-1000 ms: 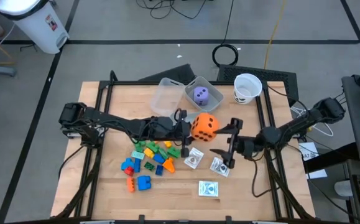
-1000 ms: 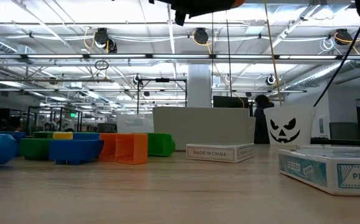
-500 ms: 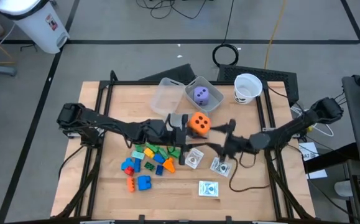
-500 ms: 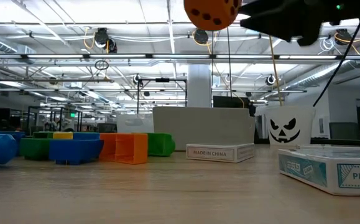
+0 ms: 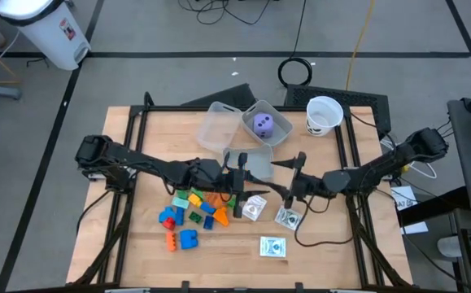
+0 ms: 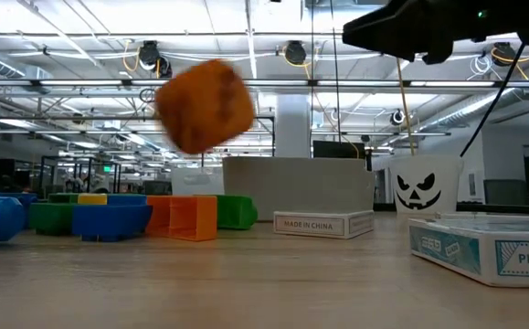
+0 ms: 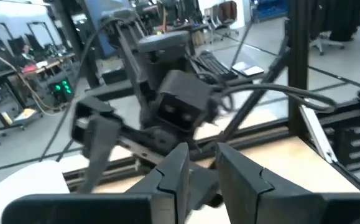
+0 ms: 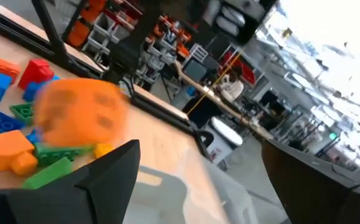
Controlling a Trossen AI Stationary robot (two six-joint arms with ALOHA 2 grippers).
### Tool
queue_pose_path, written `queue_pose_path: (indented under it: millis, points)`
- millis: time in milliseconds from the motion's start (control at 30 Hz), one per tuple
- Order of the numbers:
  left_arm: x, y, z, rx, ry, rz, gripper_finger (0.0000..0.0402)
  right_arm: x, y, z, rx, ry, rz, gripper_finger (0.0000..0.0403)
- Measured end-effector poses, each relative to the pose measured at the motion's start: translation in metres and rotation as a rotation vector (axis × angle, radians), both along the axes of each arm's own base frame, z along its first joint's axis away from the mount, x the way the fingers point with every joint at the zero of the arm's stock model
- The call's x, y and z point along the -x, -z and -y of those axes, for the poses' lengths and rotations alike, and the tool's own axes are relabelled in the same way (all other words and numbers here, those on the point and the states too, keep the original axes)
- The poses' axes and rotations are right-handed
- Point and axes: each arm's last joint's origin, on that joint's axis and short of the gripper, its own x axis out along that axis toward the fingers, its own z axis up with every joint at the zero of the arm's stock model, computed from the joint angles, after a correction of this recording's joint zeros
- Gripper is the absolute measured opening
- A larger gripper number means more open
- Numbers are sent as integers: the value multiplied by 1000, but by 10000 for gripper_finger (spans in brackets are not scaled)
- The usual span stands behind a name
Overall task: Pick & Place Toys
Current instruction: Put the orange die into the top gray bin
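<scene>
Three cards [image 5: 272, 247] were seen flat on the table, nearest the front edge and well in front of the bin [image 5: 282, 114] that held the purple die [image 5: 262, 124]; none had been collected. The blocks [image 5: 190, 213] were left loose in a pile, also well in front of that bin and off to its left side; none had been binned.

The left gripper [image 7: 203, 168] was held over the far edge of the block pile, still short of that bin. Its fingers were only slightly apart and nothing was gripped. The right gripper [image 8: 198, 149] was faced toward it from the other side, fingers spread wide, nothing clamped.

The orange die [image 6: 205, 105] was caught blurred in mid-air above the table, short of that bin and free of both grippers. It was judged to be falling loose. Where it would land could not be told.

A second clear bin [image 5: 219, 126] was seen touching that bin on its left, with nothing in it. A white cup [image 5: 323, 114] was stood just to that bin's right.

Progress was judged early: one die was placed, while the orange die, the blocks and the cards were still to be done.
</scene>
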Motion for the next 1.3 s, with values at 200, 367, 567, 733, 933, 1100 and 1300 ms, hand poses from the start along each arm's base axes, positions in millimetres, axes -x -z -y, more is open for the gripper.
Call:
queue_pose_path:
  millis: [200,367,567,733,933,1100,1300]
  points:
    - [26,-20,5,45,19,-86,88,0,3,1,-65,1,-14,325]
    - [66,-45,9,225,33,-199,111,0,4,1,-65,1,-23,325]
    - [103,-52,31,443,137,-399,225,0,4,1,-79,1,-18,325]
    - [129,-25,56,400,183,-749,299,0,4,1,-98,1,-11,325]
    - [164,1,72,535,-167,-1105,317,0,4,1,-98,0,-11,325]
    - [188,7,83,596,-325,-1225,301,0,4,1,-94,0,-12,325]
    - [212,10,98,719,-513,-1263,281,0,3,1,-98,0,-10,325]
